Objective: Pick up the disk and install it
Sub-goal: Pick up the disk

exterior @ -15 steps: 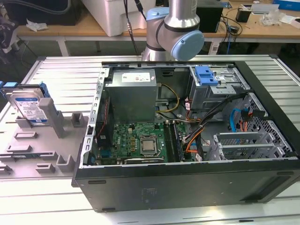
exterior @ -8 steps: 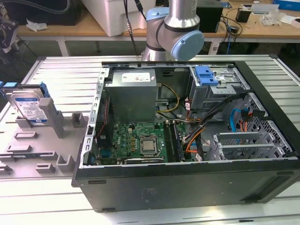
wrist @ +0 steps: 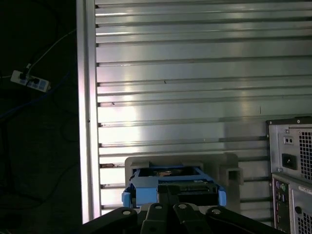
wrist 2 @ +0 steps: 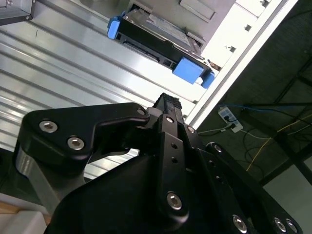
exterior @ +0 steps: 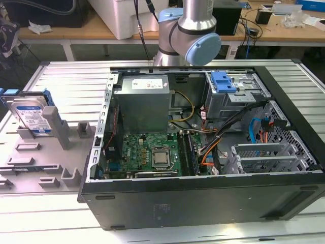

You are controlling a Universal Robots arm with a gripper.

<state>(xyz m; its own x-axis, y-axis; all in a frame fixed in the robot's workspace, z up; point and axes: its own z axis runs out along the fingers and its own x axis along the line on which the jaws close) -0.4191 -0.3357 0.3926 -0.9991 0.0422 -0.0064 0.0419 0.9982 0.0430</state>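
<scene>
Table: you're on a ribbed aluminium table top (exterior: 61,71), with slats running side to side in the exterior view and a plain rail along the edge.
Bench: behind it you've got a wooden workbench (exterior: 76,31) on white legs, with a white box (exterior: 124,18) and loose clutter on top.
Floor: the dark floor (wrist: 39,156) is off the table edge. A white power strip (wrist: 30,81) (wrist 2: 229,126) lies on it in both wrist views, with thin cables (wrist 2: 263,151) trailing nearby.
Light: you get strong glare on the slats, while the floor sits in shadow.
</scene>
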